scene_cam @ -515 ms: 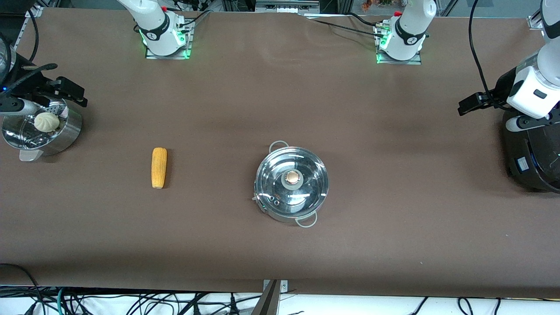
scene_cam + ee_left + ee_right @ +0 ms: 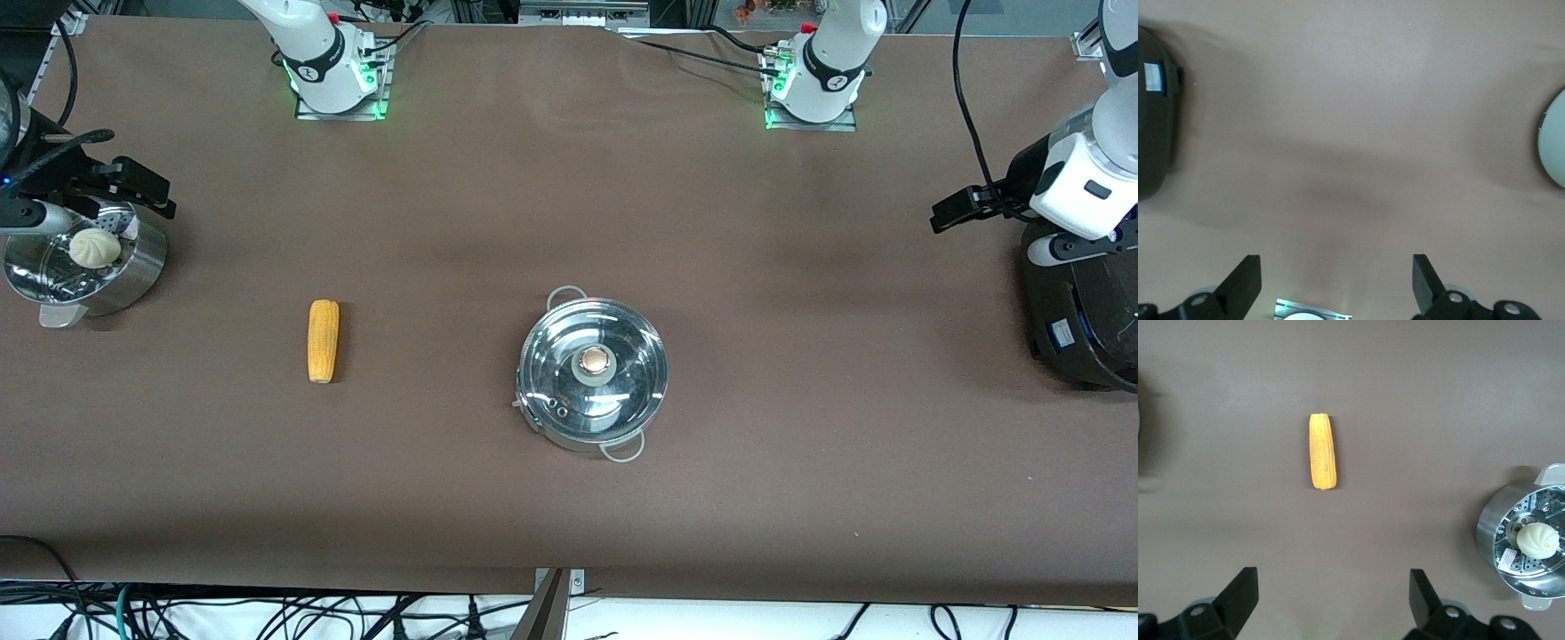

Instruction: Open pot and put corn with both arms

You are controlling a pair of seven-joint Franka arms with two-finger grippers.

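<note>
The steel pot (image 2: 542,422) stands mid-table with its glass lid (image 2: 622,391) on, tan knob (image 2: 594,362) up. The corn (image 2: 323,340) lies flat on the table toward the right arm's end, also in the right wrist view as the corn (image 2: 1323,460). My right gripper (image 2: 147,188) hangs open and empty in the air above the steamer basket's edge; its fingertips (image 2: 1245,587) frame bare table. My left gripper (image 2: 956,212) hangs open and empty over the table beside the black cooker, seen as the left gripper (image 2: 1337,267) above bare table.
A steel steamer basket (image 2: 133,276) holding a white bun (image 2: 94,247) sits at the right arm's end, seen too as the basket (image 2: 1488,530). A big black cooker (image 2: 1080,320) stands at the left arm's end, also the cooker (image 2: 1151,113).
</note>
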